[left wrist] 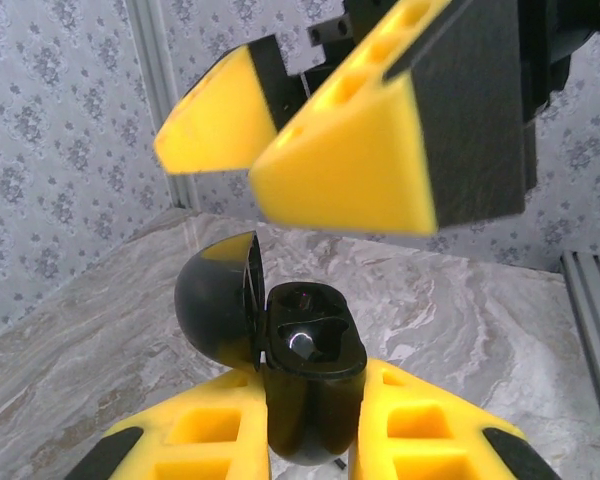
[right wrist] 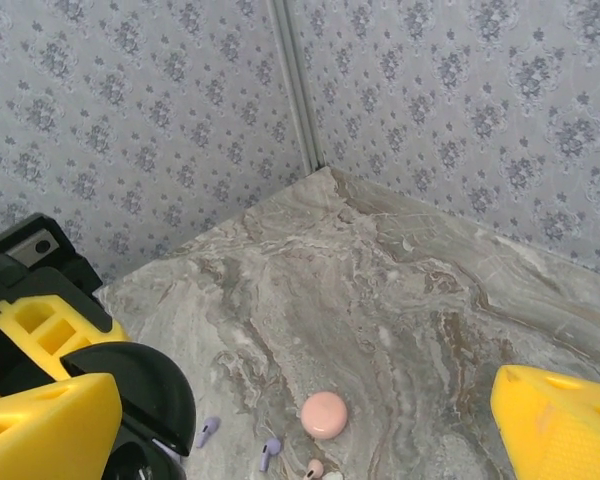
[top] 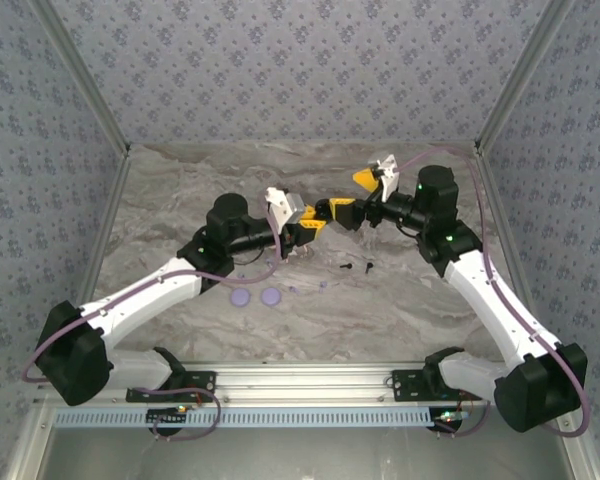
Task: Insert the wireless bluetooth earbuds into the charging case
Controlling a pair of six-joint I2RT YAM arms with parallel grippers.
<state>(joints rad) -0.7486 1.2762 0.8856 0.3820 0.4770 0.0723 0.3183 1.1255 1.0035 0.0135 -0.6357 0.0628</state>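
The black charging case [left wrist: 310, 390] stands upright with my left gripper [left wrist: 310, 405] shut on its body. Its lid [left wrist: 212, 305] hangs open to the left, and the sockets [left wrist: 305, 335] look dark, with one glint inside. My right gripper [left wrist: 300, 150] hovers open just above the case, fingers spread wide. In the right wrist view the case lid [right wrist: 145, 385] sits by the left finger [right wrist: 45, 430] of the open right gripper [right wrist: 305, 405]. Two lavender earbuds [right wrist: 207, 431] [right wrist: 270, 452] and a pale pink one [right wrist: 314, 468] lie on the table below. Two black earbuds [top: 358, 266] lie right of centre.
A pink round disc [right wrist: 323, 414] lies beside the loose earbuds. Two lavender discs [top: 256, 297] rest near the left arm. The two grippers [top: 330, 212] meet above mid-table. Patterned walls and metal corner posts [right wrist: 295, 85] enclose the marble tabletop [top: 380, 310].
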